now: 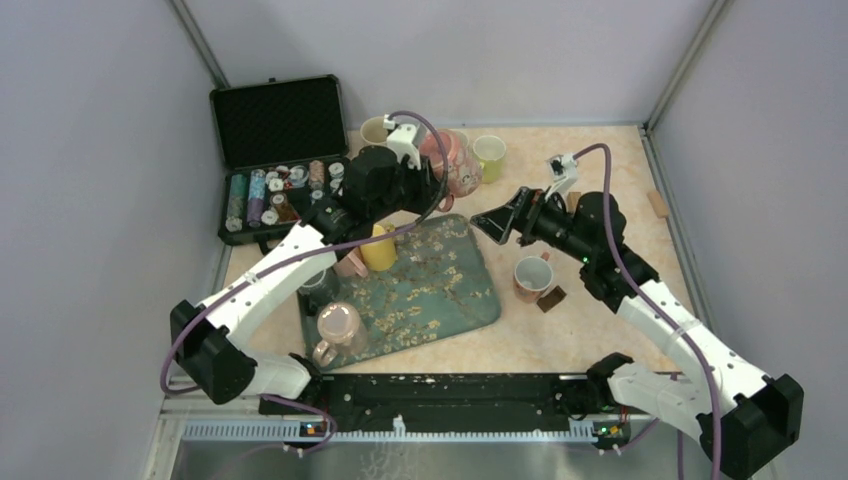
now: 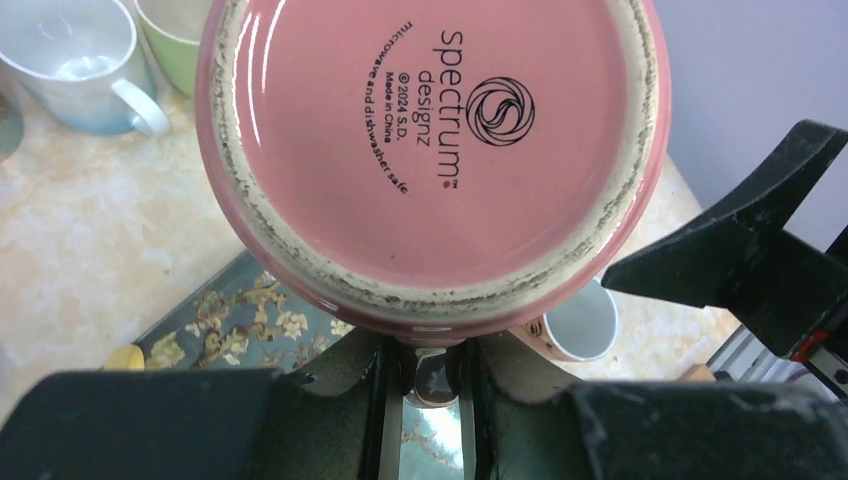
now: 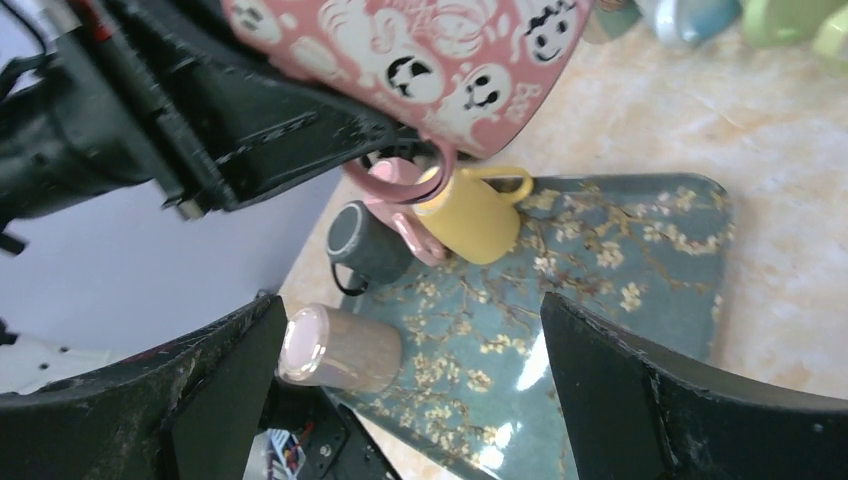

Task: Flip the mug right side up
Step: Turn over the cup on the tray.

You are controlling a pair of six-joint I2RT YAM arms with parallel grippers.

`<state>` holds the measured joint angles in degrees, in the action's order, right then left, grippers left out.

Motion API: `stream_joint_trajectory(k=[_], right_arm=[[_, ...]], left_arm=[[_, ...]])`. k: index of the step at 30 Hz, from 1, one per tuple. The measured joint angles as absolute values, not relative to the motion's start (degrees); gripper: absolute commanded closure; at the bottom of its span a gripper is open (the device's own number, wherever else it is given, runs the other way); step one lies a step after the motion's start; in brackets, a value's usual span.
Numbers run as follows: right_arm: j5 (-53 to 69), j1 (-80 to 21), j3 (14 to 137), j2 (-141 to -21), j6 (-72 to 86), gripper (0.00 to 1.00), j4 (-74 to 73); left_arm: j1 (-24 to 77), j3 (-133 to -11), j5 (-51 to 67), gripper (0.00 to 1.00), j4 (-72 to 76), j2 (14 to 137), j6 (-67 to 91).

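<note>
The pink mug (image 1: pixel 452 162) with white cartoon faces (image 3: pixel 420 50) hangs in the air above the back of the table, tilted on its side. Its base faces the left wrist camera (image 2: pixel 430 150). My left gripper (image 1: pixel 425 185) is shut on the mug's handle (image 2: pixel 437 365); the handle loop shows in the right wrist view (image 3: pixel 400 180). My right gripper (image 1: pixel 490 225) is open and empty, just right of the mug, with its jaws spread wide over the tray (image 3: pixel 408 305). One of its fingers (image 2: pixel 740 250) shows at the right of the left wrist view.
A blue floral tray (image 1: pixel 440 290) carries a yellow mug (image 1: pixel 378 248), a dark mug (image 3: pixel 365 245) and a pink glass mug (image 1: pixel 338 325). A pink-and-white mug (image 1: pixel 532 277) stands to its right. Green (image 1: pixel 490 155) and cream (image 1: pixel 375 130) mugs and an open chip case (image 1: pixel 280 150) are behind.
</note>
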<state>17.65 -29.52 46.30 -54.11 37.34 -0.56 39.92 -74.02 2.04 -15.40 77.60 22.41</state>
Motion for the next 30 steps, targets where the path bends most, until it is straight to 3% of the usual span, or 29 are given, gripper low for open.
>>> stream_joint_trajectory(k=[18,30], right_arm=[[33.34,-22.31,45.25,-59.90,52.31,0.02,26.70],[35.22,-21.85,43.68,-61.34,58.50,0.19,36.10]], left_arm=[[36.14,-80.07,21.34,1.00,-4.10,81.43,30.37],[35.31,-80.66,28.36,1.00,6.92,85.08,39.66]])
